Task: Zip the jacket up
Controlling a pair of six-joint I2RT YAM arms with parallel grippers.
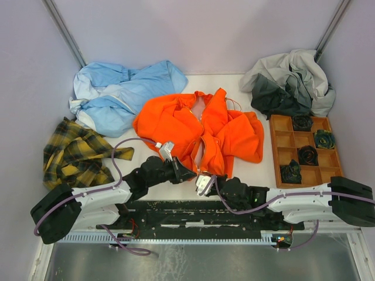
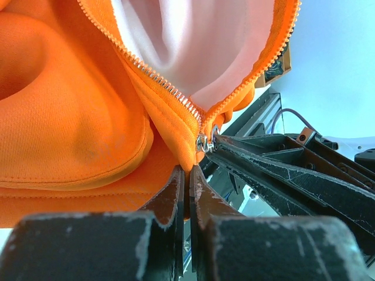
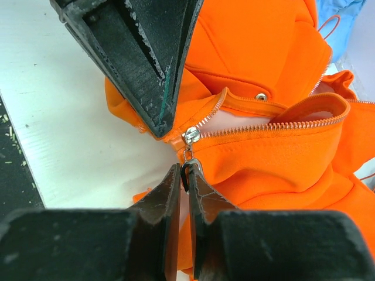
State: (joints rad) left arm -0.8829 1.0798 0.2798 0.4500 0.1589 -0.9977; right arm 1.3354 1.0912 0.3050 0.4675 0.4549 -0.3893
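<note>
Orange jacket (image 1: 234,134) lies open on the table (image 1: 263,172); left claw (image 2: 187,170) pinches its hem (image 2: 188,151), right claw (image 3: 186,173) nips the zipper pull (image 3: 188,166). Next: a steady draw up the teeth (image 3: 281,126).

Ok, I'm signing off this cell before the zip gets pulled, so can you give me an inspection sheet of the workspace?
Surface: white table, bare between the clothes.
Job's things: jacket lies open-fronted at centre, unzipped, with the slider at the zipper's foot.
Clutter: light blue garment, yellow plaid cloth, grey and dark clothing heap, wooden tray holding four dark bundles.
Grippers: left gripper, jaws shut on the jacket hem; right gripper, jaws shut on the zipper pull.
Cables: purple cables in loose loops, one per side.
Surroundings: pale walls on three sides.
</note>
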